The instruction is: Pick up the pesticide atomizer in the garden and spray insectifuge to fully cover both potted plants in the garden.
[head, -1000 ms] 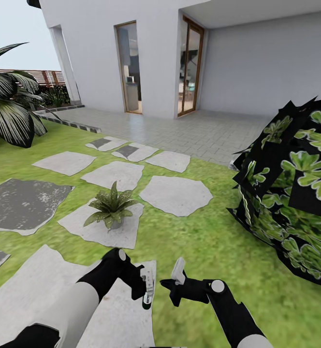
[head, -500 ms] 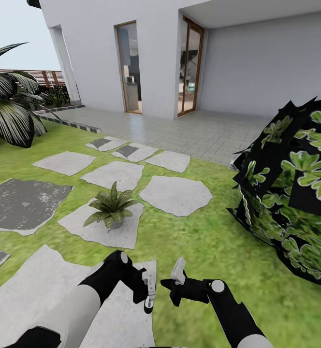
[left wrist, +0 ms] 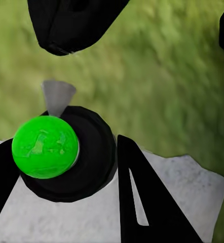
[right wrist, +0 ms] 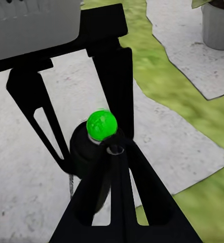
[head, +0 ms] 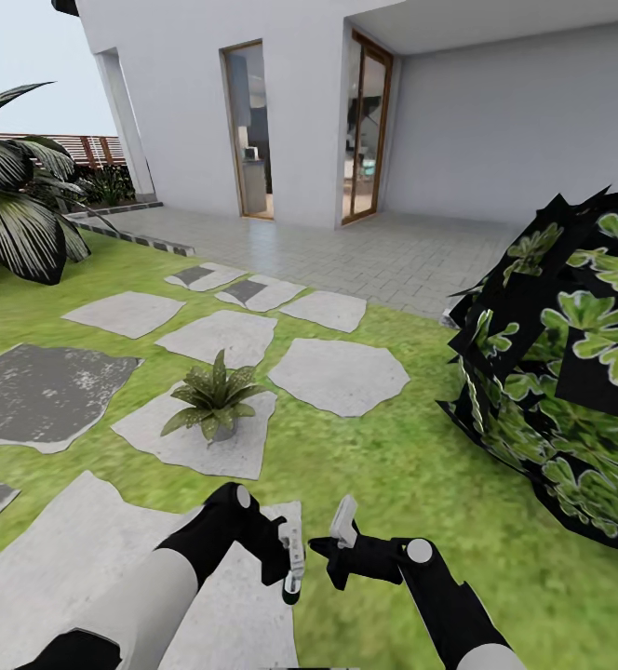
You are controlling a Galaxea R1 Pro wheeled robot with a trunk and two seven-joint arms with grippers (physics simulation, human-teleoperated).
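1. Your left arm reaches in from the near left, white forearm and black wrist angled toward the middle. Its left gripper (head: 292, 568) points down over the near corner of a grey stepping stone (head: 86, 558).
2. The left fingers (left wrist: 142, 202) are clamped on the pesticide atomizer (left wrist: 91, 162). One black finger presses each side of its dark round body, and it stands upright between them just above the stone's edge, where the lawn (head: 393, 465) begins.
3. From above, the bottle shows a bright green round cap (left wrist: 45, 147), with a small grey cone (left wrist: 58, 96) poking out beside it.
4. Any label or writing on the bottle is too small or too hidden to read.
5. Your right arm comes in from the near right, forearm rising to a bent wrist. The right gripper (head: 339, 544) faces left toward the other one, close beside it but apart.
6. The right fingers (right wrist: 117, 202) are drawn together to a point with nothing between them, and they aim at the bottle's dark side (right wrist: 86, 159).
7. One potted plant (head: 214, 395) sits on the next stone farther out, slightly left of the grippers and well apart from them.
8. A big dark leafy bush (head: 560, 391) fills the right side, and a striped agave (head: 16, 214) stands at the far left.
9. A white house wall (head: 300, 112) with two glazed doors stands beyond the paved terrace (head: 346, 251).
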